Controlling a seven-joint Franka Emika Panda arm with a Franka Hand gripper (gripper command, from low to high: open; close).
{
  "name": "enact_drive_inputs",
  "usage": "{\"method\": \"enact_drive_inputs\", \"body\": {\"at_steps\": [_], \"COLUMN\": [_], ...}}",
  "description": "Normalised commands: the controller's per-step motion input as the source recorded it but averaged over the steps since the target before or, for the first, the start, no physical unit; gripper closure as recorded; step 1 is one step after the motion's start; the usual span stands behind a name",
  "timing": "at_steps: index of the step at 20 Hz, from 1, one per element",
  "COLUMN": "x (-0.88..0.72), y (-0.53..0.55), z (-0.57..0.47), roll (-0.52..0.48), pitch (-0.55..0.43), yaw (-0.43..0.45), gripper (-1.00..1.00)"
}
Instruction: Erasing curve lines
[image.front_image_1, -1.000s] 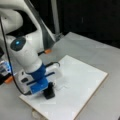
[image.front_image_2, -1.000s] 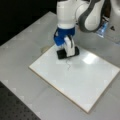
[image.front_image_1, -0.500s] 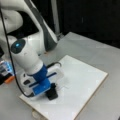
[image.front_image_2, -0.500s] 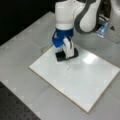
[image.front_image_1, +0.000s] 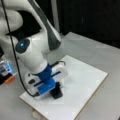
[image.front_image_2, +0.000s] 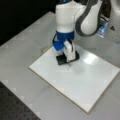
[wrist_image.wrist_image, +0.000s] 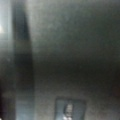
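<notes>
A white rectangular board (image.front_image_1: 85, 80) (image.front_image_2: 75, 85) lies flat on the grey table in both front views. My gripper (image.front_image_1: 54, 87) (image.front_image_2: 67, 56), with its blue mount, points down and is shut on a black eraser block (image.front_image_1: 57, 93) (image.front_image_2: 61, 60) that rests on the board near its corner. A short thin dark trace of the curve lines (image.front_image_1: 65, 87) shows just beside the eraser in a front view; the arm hides any more of it. The wrist view gives only a dark grey blur.
The white arm (image.front_image_1: 32, 55) (image.front_image_2: 67, 17) leans over the board's near-corner side. Small blue and orange items (image.front_image_1: 7, 72) sit off the board at a front view's left. A bright glare spot (image.front_image_2: 90, 58) lies on the board.
The gripper has slid the eraser a short way across the board, toward a front view's right and toward the bottom in the other.
</notes>
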Motion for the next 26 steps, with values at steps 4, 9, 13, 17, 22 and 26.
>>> {"method": "enact_drive_inputs", "body": {"at_steps": [4, 9, 13, 17, 22, 26], "x": [0.09, 0.15, 0.23, 0.33, 0.39, 0.31], "y": [0.35, 0.34, 0.33, 0.39, 0.44, 0.39], "z": [-0.48, -0.46, -0.45, -0.46, -0.5, -0.53], "roll": [0.067, 0.08, 0.085, 0.073, 0.085, 0.077], "pitch": [-0.079, -0.065, -0.064, -0.075, -0.082, -0.073], "yaw": [-0.194, -0.244, -0.275, -0.298, -0.264, -0.249], "gripper": [1.0, 1.0, 1.0, 1.0, 1.0, 1.0]}}
